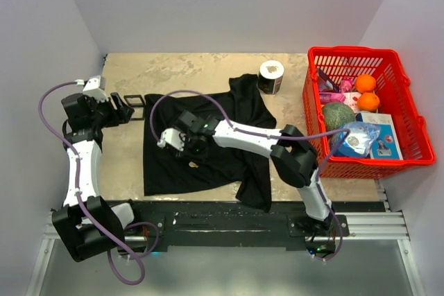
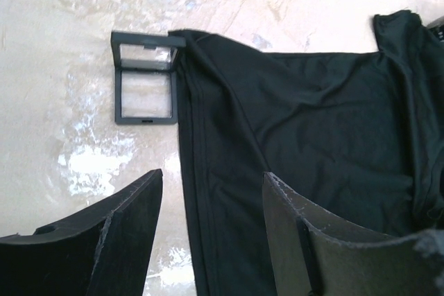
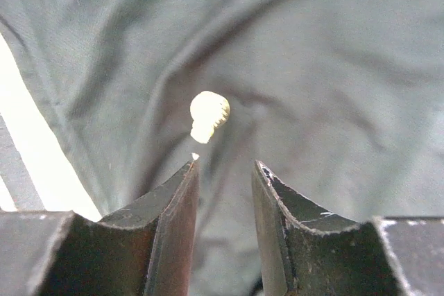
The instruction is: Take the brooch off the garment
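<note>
The garment (image 1: 229,105), a black T-shirt, lies spread on the table's middle. The brooch (image 1: 195,165) is a tiny pale-golden speck on the cloth. In the right wrist view the brooch (image 3: 208,114) sits on the garment (image 3: 333,67) just beyond my left fingertip. My right gripper (image 3: 223,166) is open, nothing between its fingers. From above, the right gripper (image 1: 192,149) hangs just over the brooch. My left gripper (image 2: 211,181) is open above the garment's left edge (image 2: 312,123), holding nothing; in the top view the left gripper (image 1: 119,109) is at the shirt's left.
A black square open frame (image 2: 143,77) lies at the shirt's corner, beside the left gripper. A roll (image 1: 271,76) stands behind the shirt. A red basket (image 1: 347,51) with oranges and other items fills the right side. White walls close in the table.
</note>
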`<state>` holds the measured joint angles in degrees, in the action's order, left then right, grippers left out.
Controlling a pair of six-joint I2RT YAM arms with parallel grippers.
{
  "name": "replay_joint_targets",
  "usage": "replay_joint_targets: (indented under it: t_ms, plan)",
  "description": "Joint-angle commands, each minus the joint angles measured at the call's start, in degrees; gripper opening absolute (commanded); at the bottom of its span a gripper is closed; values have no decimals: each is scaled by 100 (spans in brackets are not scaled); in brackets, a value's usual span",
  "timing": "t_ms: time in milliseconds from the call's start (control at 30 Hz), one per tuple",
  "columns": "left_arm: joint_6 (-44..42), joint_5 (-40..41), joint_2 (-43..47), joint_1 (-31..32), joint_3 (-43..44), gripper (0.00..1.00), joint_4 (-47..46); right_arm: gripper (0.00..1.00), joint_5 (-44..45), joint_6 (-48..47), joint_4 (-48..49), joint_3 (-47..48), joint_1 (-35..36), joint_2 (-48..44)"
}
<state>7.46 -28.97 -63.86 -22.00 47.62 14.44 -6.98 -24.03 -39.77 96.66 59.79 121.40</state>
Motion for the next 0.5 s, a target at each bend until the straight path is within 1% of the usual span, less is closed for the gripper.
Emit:
replay_joint_targets:
  t_ms: [0,67,100,167,200,233,267,300,333,367,400,433,467]
  plan:
    - [-438,-555,75,-50,564,64,-56,40,-706,460,4,81,-589,-924]
    - [-719,-845,49,-41,669,65,6,41,-848,557,13,11,-766,-1066]
    - [-946,-1352,40,-15,705,64,137,41,-909,557,13,-16,-924,-1188]
    - [-1745,-1812,5,99,836,63,427,41,-963,706,83,-138,-1100,-1338]
    - [-2131,-2084,5,360,881,63,872,41,-972,811,179,-191,-1336,-1426]
    - [-3005,-2104,57,554,916,63,1138,41,-963,952,206,-226,-1478,-1548]
    - [-3501,-2078,92,774,960,62,1410,41,-841,1214,224,-227,-1618,-1602]
    - [-4019,-2051,127,1237,951,62,2057,41,-770,1312,233,-227,-1889,-1646]
    - [-4816,-2025,215,1459,925,61,2333,41,-700,1374,233,-235,-2014,-1759]
    - [-5103,-1990,268,1688,829,60,2553,41,-569,1357,233,-236,-2119,-1821]
    - [-5367,-1894,312,2143,759,59,2869,40,-515,1331,250,-227,-2295,-1874]
    - [-5744,-1806,373,2486,697,59,2994,40,-471,1314,259,-157,-2392,-1927]
    - [-5808,-1675,382,2803,557,58,3021,40,-479,1339,259,-96,-2480,-1971]
